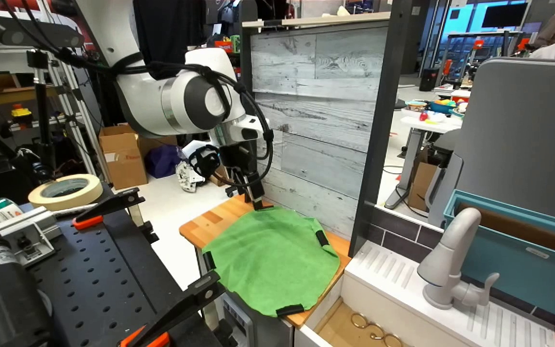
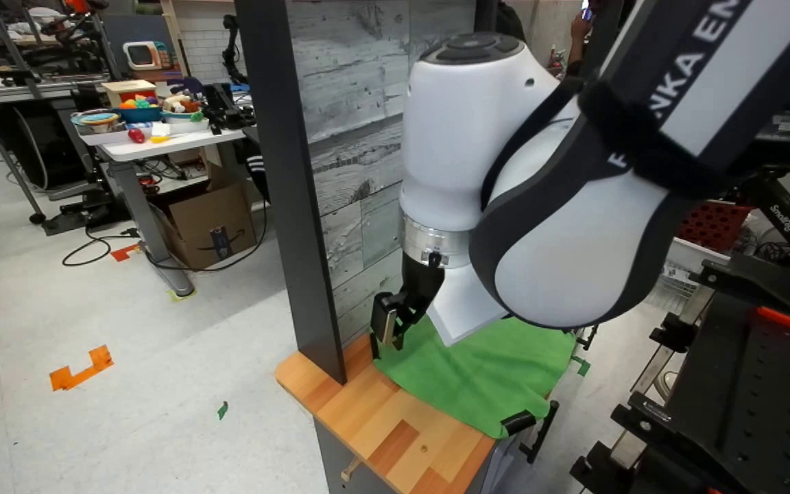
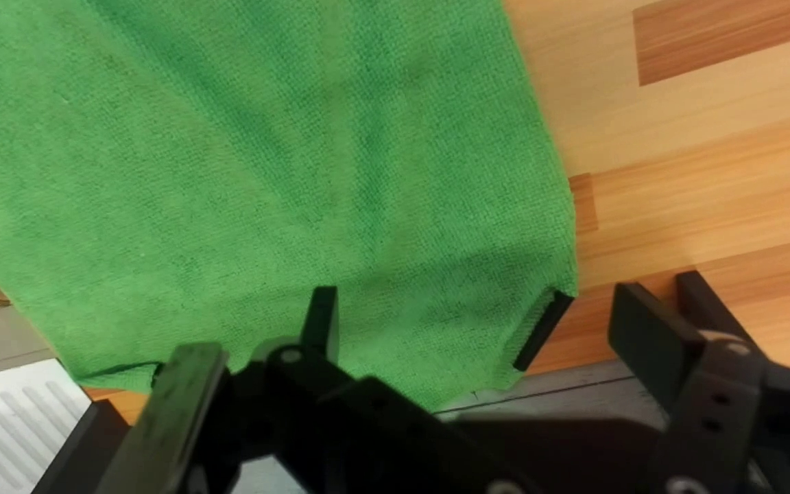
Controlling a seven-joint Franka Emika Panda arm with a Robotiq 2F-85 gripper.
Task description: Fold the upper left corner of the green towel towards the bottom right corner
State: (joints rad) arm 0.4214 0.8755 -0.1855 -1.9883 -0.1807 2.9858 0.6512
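Note:
The green towel lies spread and slightly rumpled over the small wooden table, with black strips at its corners. It also shows in an exterior view partly behind the arm, and fills much of the wrist view. My gripper is open and empty. Its fingers stand either side of a towel corner with a black strip, one over the cloth, one over bare wood. In both exterior views the gripper points down at the corner beside the wood panel. Whether the fingertips touch the table cannot be told.
The grey wood-plank panel stands upright right behind the gripper. A dark post edges it. A white sink with a grey faucet adjoins the wooden table. A black perforated bench with clamps stands beside it.

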